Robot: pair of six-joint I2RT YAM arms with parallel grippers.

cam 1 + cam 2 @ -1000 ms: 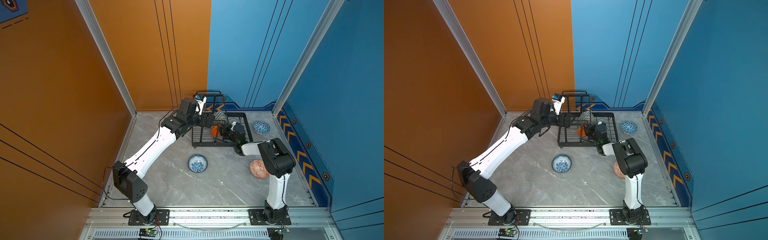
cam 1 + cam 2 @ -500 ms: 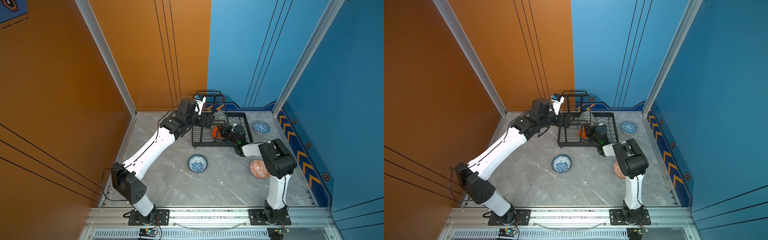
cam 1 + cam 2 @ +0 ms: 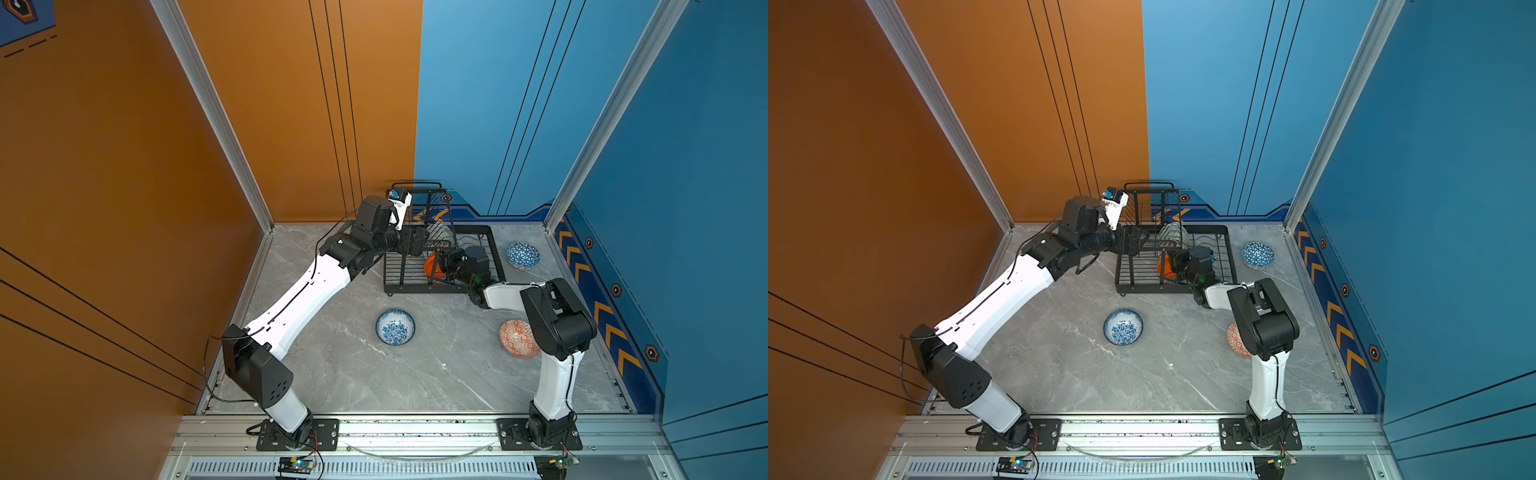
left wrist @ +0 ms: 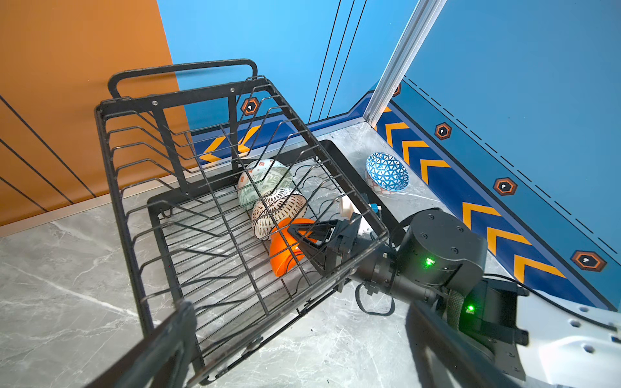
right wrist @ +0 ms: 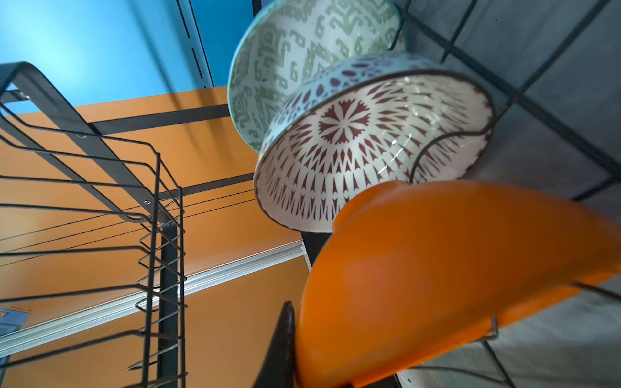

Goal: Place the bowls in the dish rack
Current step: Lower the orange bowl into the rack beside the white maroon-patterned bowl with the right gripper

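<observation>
- Right tool (image 4: 295, 236) is pinched narrow on the rim of the orange bowl (image 4: 285, 258), so you're mid-placement. That bowl is tipped on edge in the base of the dish rack (image 3: 428, 287), right at the tips. It's close against the dark-lattice bowl (image 4: 279, 208), with the pale-green bowl (image 4: 265, 181) just past that. I'd say seat it in the wires, then let go.
- Agreed, but watch your exit. The upper basket wires look to run right over that tool, so I'd back out low and straight, no lifting. Your left tool (image 3: 419, 244) is spread wide and holding nothing, across the rack from the right one, so no clash there. Three are left on the worktop (image 3: 457, 374). The blue triangle bowl (image 3: 523, 254) is behind the right tool, outside the rack. The blue-floral bowl (image 3: 395, 327) sits in open room back toward the bases. The orange-red bowl (image 3: 517, 338) is tucked under your right elbow.
</observation>
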